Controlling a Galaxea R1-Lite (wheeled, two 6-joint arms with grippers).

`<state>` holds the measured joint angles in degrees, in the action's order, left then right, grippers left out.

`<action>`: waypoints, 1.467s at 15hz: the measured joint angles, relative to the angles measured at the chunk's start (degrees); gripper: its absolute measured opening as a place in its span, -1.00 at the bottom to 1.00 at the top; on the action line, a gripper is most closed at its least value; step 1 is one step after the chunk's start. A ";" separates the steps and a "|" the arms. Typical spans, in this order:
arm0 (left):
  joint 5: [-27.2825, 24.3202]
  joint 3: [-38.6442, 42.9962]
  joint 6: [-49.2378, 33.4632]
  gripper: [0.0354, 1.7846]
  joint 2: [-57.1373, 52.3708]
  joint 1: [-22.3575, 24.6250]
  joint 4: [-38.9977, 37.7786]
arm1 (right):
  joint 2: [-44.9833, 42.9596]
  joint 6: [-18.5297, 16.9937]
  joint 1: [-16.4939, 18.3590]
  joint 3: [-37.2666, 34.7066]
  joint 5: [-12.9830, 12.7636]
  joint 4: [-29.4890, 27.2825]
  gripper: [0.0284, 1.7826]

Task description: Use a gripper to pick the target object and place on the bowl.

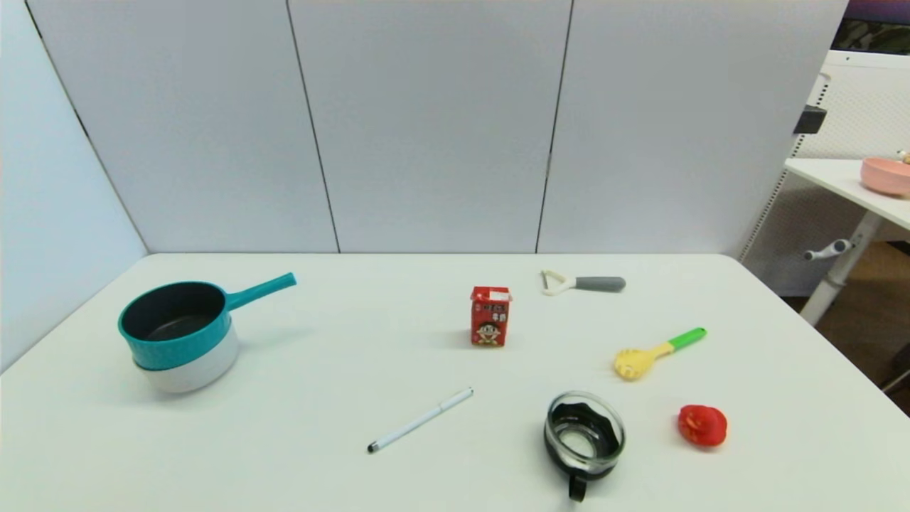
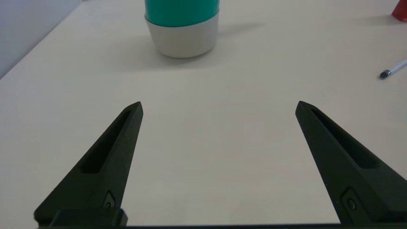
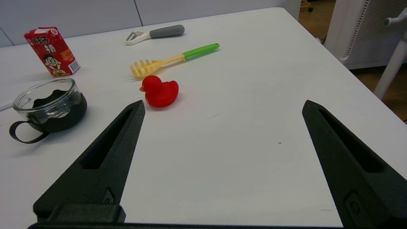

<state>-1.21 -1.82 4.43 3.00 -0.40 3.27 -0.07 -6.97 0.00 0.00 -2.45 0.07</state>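
The teal saucepan (image 1: 178, 321) with a dark inside sits nested on top of the off-white bowl (image 1: 195, 370) at the table's left; its handle points back and right. In the left wrist view the saucepan (image 2: 182, 11) and bowl (image 2: 186, 39) stand some way ahead of my left gripper (image 2: 218, 106), which is open and empty over bare table. My right gripper (image 3: 222, 106) is open and empty near the table's front right, short of the red duck. Neither gripper shows in the head view.
A red drink carton (image 1: 490, 316) stands mid-table. A peeler (image 1: 583, 283), a yellow pasta fork with green handle (image 1: 657, 353), a red duck (image 1: 702, 424), and a glass pot with black handle (image 1: 583, 441) lie right of centre, a pen just left of centre. A pink bowl (image 1: 885, 175) sits on a side table.
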 joint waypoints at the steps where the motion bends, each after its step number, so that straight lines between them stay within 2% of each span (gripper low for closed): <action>1: 0.09 0.24 -0.95 0.90 -1.05 -0.01 -0.16 | 0.00 0.00 0.00 0.00 0.00 0.00 0.92; 17: 0.13 0.48 -1.48 0.91 -3.07 -0.04 -0.13 | 0.00 -0.07 0.00 0.00 0.00 0.00 0.92; 22: 0.16 0.50 -1.45 0.91 -3.07 -0.04 -0.13 | 0.00 -1.15 0.00 0.00 -0.27 0.26 0.92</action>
<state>-1.05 -1.32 2.97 -0.07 -0.44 3.13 -0.07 -8.12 0.00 0.00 -2.72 0.33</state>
